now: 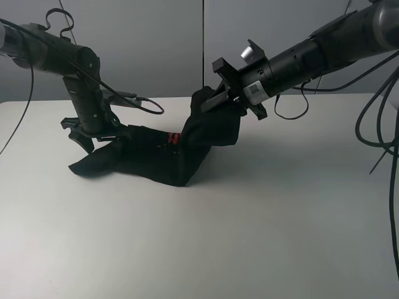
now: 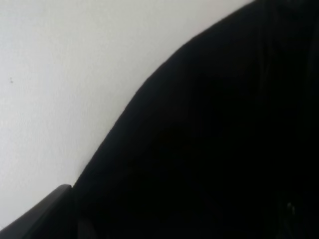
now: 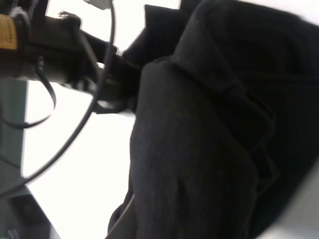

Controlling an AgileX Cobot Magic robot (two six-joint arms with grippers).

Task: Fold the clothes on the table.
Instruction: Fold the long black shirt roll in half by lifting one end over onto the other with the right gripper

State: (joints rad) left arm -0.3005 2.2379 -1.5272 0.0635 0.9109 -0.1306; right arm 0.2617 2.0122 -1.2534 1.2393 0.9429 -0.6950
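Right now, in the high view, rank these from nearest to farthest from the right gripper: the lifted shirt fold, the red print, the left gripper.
1. Lifted fold of the shirt: pinched in the right gripper itself, right of centre, raised off the table.
2. Red print: mid-shirt, lower and to the left.
3. Left gripper: farthest, at the shirt's left end.

Black red-printed shirt [image 1: 149, 159], white table [image 1: 262, 237]

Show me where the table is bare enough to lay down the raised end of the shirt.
Widest bare stretch: the table on the camera side of the T-shirt, running across to the right. Also bare: the strip below the right tool, right of the hanging fabric. Crowded: the shirt's left end, where the left tool sits, and behind it, a cable.
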